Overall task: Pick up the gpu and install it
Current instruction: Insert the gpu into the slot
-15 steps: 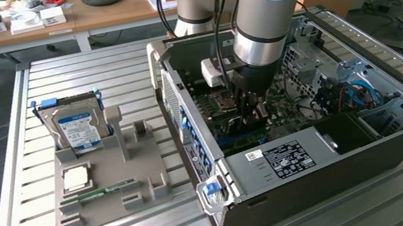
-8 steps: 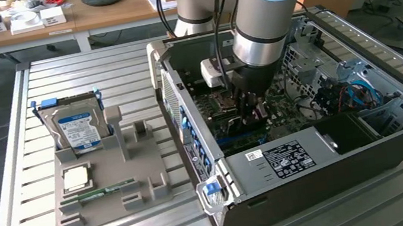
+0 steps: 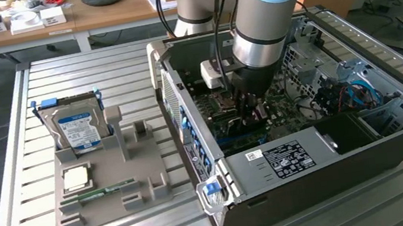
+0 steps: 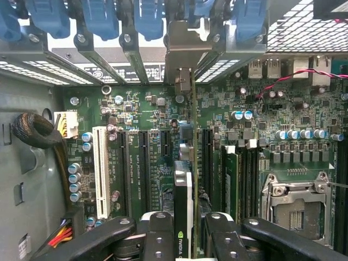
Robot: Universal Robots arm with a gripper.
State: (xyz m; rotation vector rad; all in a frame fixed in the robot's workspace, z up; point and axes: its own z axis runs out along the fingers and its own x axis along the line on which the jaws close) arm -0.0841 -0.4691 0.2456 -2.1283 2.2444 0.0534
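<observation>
The gpu (image 4: 184, 204) appears edge-on in the wrist view as a thin black card with a green board edge and a logo near the fingers. My gripper (image 4: 184, 242) is shut on it, with a black finger (image 4: 157, 236) on either side. The card stands upright over the green motherboard (image 4: 147, 109), in line with the black expansion slots. Its metal bracket (image 4: 182, 51) reaches the rear slot openings. I cannot tell whether it is seated. In the exterior view my gripper (image 3: 253, 111) is lowered inside the open computer case (image 3: 313, 159).
A white slot (image 4: 100, 168), the CPU socket (image 4: 296, 209) and a cable bundle (image 4: 35, 130) lie around the card. Blue rear clips (image 4: 98, 19) line the case back. A grey holder (image 3: 109, 190) at the exterior view's left carries a hard drive (image 3: 76, 128), a processor (image 3: 75, 178) and a memory stick (image 3: 105, 191).
</observation>
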